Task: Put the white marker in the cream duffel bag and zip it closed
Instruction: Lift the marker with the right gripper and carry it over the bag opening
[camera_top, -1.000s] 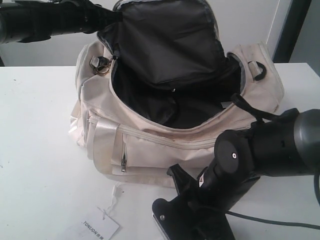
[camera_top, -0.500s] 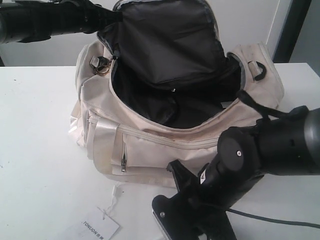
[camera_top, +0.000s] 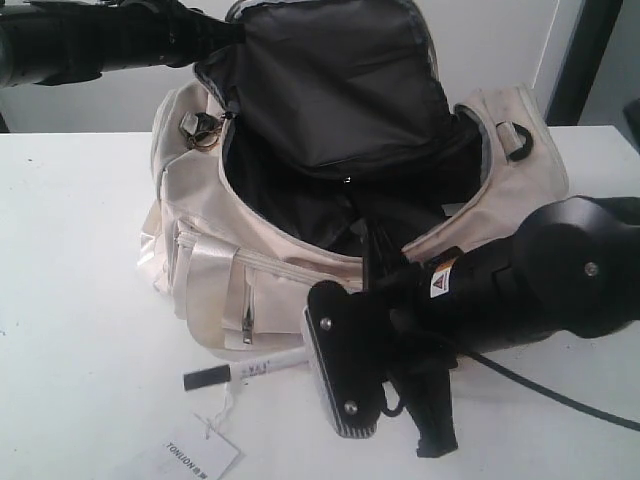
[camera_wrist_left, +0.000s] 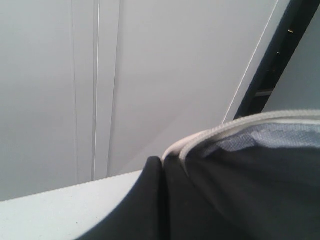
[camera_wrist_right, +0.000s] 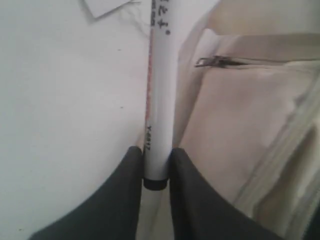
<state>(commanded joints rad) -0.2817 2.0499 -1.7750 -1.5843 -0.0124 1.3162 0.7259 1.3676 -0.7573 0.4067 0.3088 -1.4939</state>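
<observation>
The cream duffel bag (camera_top: 300, 270) lies on the white table with its top wide open and the black lining showing. My left gripper (camera_top: 222, 35) is shut on the edge of the bag's top flap (camera_wrist_left: 235, 127) and holds it upright. The white marker (camera_top: 262, 366) sticks out to the left in front of the bag, its dark cap (camera_top: 205, 378) at the far end. My right gripper (camera_wrist_right: 156, 152) is shut on the marker (camera_wrist_right: 161, 75) near its dark-banded end, right beside the bag's front zip pocket (camera_wrist_right: 240, 100). In the exterior view the near finger hides the grip point.
A white paper tag (camera_top: 195, 455) with printed text lies on the table (camera_top: 70, 300) in front of the bag, tied to it by a thin string. A black cable (camera_top: 560, 395) trails from the right arm. A metal ring (camera_top: 203, 130) hangs at the bag's left end.
My right gripper has closed on the marker, and the arm has turned and swung up toward the bag's front, bringing the marker into view. The left arm and the flap have not moved.
</observation>
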